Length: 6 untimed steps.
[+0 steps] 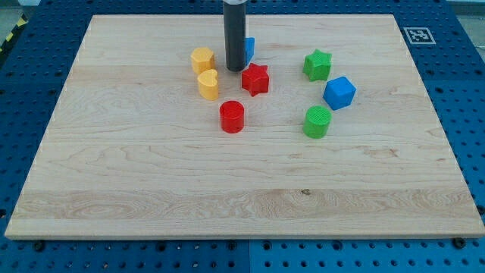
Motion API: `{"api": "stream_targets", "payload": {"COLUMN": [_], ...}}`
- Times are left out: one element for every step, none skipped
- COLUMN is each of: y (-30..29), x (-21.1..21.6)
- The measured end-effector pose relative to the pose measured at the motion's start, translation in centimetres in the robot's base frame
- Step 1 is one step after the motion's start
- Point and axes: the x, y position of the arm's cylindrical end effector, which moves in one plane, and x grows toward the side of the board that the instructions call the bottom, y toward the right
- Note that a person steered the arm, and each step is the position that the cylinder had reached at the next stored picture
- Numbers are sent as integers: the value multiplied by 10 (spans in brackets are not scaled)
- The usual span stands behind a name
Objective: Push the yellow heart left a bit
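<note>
Camera view: my tip [235, 68] is resting on the counter [136, 189], between the yellow hexagon block [201, 58] and the red star [255, 79], hiding part of a blue block [248, 48]. The yellow heart [208, 84] is lying toward the view's bottom-left of my tip, apart. No fingers are showing; their state I cannot tell.

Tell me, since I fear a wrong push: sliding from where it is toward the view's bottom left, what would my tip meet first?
Probably the yellow heart. My tip sits at its upper right, beside the red star; nothing lies between them.
</note>
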Motion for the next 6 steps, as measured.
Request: {"api": "stream_targets", "payload": {"y": [0,0,-4,-28,-54,-48], "x": [11,29,34,35,40,42]}}
